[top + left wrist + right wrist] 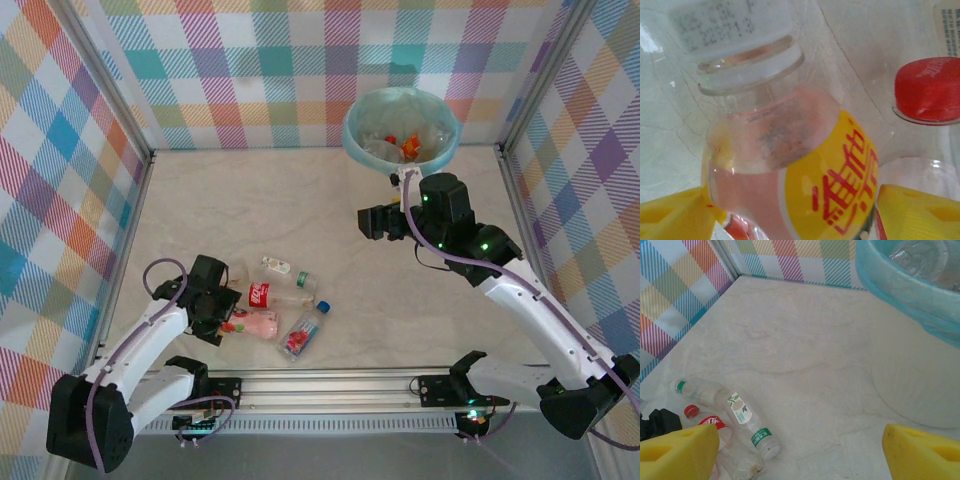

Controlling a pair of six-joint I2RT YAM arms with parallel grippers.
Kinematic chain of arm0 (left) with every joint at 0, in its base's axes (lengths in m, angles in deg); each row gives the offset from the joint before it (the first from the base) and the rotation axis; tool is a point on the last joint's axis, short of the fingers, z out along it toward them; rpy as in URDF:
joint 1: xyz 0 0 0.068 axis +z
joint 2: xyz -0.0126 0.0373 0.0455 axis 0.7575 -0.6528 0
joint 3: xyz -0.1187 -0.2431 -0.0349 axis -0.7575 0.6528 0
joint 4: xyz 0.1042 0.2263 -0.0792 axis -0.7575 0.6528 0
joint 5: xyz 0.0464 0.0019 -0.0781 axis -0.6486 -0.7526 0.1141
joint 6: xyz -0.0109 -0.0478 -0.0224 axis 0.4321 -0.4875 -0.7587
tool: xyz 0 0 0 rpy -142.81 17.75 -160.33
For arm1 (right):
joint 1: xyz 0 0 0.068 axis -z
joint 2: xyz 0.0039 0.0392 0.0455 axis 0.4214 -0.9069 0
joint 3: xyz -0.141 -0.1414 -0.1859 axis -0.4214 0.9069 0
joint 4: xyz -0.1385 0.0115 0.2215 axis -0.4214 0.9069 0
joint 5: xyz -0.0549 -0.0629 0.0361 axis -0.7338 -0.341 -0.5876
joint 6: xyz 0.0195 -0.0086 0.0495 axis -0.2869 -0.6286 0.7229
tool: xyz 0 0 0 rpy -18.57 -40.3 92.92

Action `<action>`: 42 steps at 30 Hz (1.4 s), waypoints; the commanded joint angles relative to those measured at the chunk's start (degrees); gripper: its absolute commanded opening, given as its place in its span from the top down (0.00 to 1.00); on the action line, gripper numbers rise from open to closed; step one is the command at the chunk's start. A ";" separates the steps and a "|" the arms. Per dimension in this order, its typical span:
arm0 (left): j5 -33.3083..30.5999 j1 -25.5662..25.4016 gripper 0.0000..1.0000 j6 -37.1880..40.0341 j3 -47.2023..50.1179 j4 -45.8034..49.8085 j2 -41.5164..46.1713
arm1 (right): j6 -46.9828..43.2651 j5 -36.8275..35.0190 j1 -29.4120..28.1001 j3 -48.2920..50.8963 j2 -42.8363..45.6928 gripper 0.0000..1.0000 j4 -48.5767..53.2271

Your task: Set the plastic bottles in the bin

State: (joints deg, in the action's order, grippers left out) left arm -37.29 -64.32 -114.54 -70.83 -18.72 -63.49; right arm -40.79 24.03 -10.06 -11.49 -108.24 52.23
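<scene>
Pink bottle (pixel 790 165), well apart from bin (pixel 352 140): likely light, thin-walled, slick; take mid-body at label. Left gripper (pixel 795 215) astride it, clamp unclear. Right gripper (pixel 800 450) near bin, parted, empty.

Left arm (pixel 150 340) and right arm (pixel 540 310): white link shells, black joint housings. Purple-grey cables (pixel 152 272) run along both. Green lamps (pixel 485 243) show on the right arm. Left claw (pixel 795 217) and right claw (pixel 800 452): yellow wedge pads.

left arm (pixel 150 340) folded in near its base, left gripper (pixel 225 308) low, pointing almost straight down, pads (pixel 670 215) spread; clamped or not, can't tell. right arm (pixel 530 300) reaches far forward, right gripper (pixel 368 222) turned left, raised, jaws wide apart, nothing between.
</scene>
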 commanded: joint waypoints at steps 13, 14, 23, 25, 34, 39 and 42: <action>-1.75 2.15 0.39 2.51 0.09 3.19 3.63 | -3.17 -1.73 -0.34 -0.66 -1.23 0.14 -1.16; -2.16 2.24 0.40 2.40 -0.10 3.98 4.75 | -3.24 -1.74 -0.32 -0.77 -1.29 0.14 -1.09; -13.78 2.33 0.39 6.94 -11.42 15.76 15.88 | -2.22 0.40 -0.33 -2.25 -0.88 0.14 -1.19; -17.85 2.33 0.40 11.14 -16.96 16.78 16.76 | -1.99 0.93 -0.34 -2.75 -0.71 0.15 -1.38; -12.81 1.40 0.41 42.53 -40.10 4.39 8.54 | -0.82 6.79 -0.31 -4.91 -0.65 0.15 -3.83; 0.37 -2.97 0.44 55.49 -42.64 -8.66 5.75 | 0.53 13.73 -0.34 -6.39 -0.78 0.14 -6.51; 2.86 -9.15 0.44 63.13 -45.25 -10.61 2.70 | 1.99 19.10 -0.27 -7.88 -0.87 0.14 -8.46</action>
State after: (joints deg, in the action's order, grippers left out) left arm -41.75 -68.84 -64.80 -113.32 -22.23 -58.75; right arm -40.87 35.51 -10.06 -16.26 -109.24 48.75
